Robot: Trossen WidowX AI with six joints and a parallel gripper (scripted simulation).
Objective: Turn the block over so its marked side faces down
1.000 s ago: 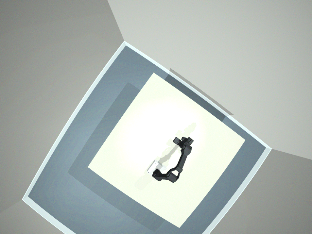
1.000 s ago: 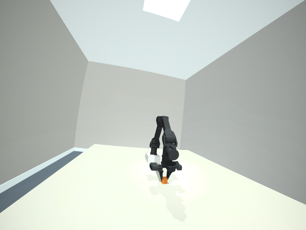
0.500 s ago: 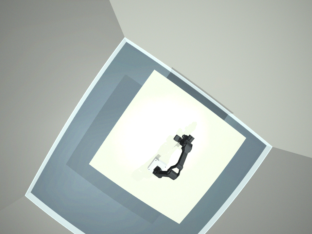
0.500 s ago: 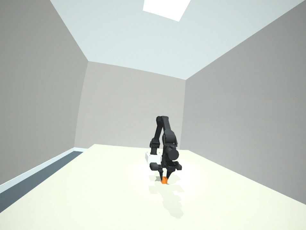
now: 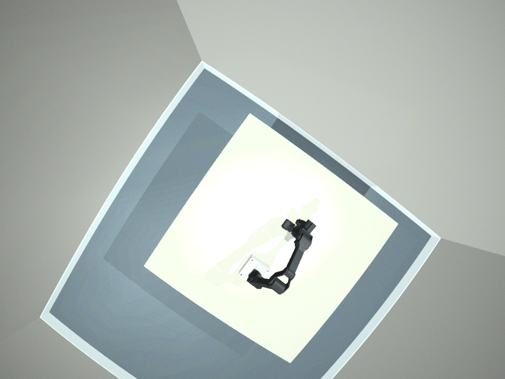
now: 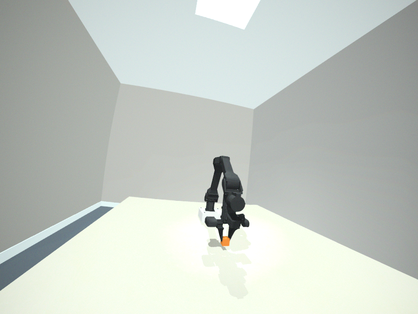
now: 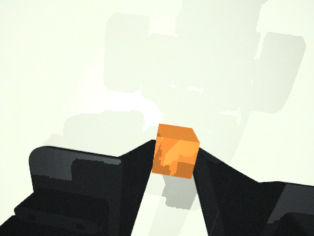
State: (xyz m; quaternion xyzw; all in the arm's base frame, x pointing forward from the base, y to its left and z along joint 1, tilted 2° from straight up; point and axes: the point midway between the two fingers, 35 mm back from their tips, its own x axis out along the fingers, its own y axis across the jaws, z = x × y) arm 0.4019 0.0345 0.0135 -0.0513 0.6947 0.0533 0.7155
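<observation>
The orange block (image 6: 224,241) (image 7: 175,165) is a small cube between the two black fingers. My gripper (image 6: 225,238) (image 7: 173,147) is shut on it, one finger on each side, and points down. The block hangs a little above the pale table (image 6: 135,253) (image 5: 244,171), with its shadow apart from it. I cannot make out a mark on the faces that show; they carry only patches of light and shade. The underside and the faces against the fingers are hidden. In the top view the arm covers nearly all of the block.
The arm's white base plate (image 5: 254,262) (image 6: 201,215) stands on the table behind the gripper as seen in the exterior view. The arm's shadow falls across the table. Beyond the table edges lies the blue-grey floor (image 5: 122,306), with walls around.
</observation>
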